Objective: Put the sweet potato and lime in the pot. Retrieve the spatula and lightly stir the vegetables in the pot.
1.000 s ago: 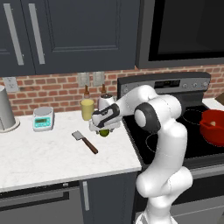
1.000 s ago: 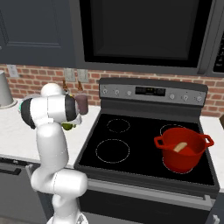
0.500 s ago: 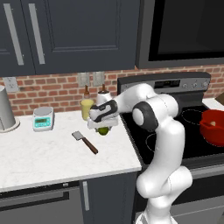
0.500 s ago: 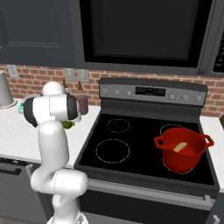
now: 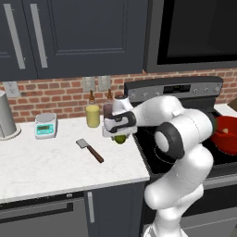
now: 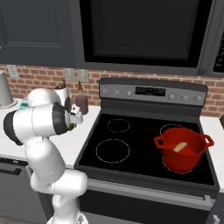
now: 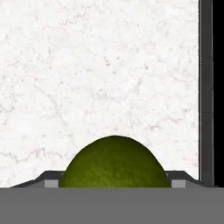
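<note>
Left of centre in the left base view the spatula [image 5: 90,150] lies flat on the tabletop [image 5: 46,162]. At centre the tool [image 5: 120,137] pinches the lime [image 5: 120,139], its lower half cut off in the hand view. At the right of the right base view, the sweet potato [image 6: 180,147] lies half hidden inside the pot [image 6: 183,148].

Beneath the end effector [image 5: 120,137], the dimpled matt lime [image 7: 114,162] hangs over a smooth, white veined-marble tabletop [image 7: 87,65].

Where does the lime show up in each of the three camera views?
Left base view: lime centre, under the hand, above the counter's right end.
Right base view: a green sliver left of centre, behind the arm.
Hand view: bottom centre, between the jaws.
Shared landmark: white marble counter.
</note>
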{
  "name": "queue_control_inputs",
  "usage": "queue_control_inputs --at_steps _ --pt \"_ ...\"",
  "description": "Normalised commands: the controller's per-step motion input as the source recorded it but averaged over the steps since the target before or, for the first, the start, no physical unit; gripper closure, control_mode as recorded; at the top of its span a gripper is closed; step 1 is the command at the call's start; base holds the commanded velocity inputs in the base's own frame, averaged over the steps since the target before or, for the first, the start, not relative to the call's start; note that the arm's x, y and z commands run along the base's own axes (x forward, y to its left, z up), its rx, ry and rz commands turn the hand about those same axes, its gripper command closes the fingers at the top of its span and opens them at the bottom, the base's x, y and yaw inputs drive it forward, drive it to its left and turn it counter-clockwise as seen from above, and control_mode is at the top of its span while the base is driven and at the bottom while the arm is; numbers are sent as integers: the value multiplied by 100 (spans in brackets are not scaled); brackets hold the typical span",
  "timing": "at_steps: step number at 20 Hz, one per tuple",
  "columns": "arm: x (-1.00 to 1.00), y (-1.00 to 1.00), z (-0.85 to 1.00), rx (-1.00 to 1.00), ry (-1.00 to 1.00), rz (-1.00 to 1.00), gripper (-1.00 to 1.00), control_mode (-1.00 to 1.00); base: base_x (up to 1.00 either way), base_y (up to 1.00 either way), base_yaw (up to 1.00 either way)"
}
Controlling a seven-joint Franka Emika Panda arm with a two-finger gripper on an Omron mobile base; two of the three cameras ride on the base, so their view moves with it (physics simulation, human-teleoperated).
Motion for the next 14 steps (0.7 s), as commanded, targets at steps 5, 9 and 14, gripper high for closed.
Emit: queue_control_inputs --at_steps 5,9,14 --pt "-100 -98 49 7 -22 -4 100 -100 0 0 0" --pt "-74 -100 63 3 -10 -8 100 -100 0 0 0" --pt "-25 -100 68 0 0 -13 100 -100 0 0 0"
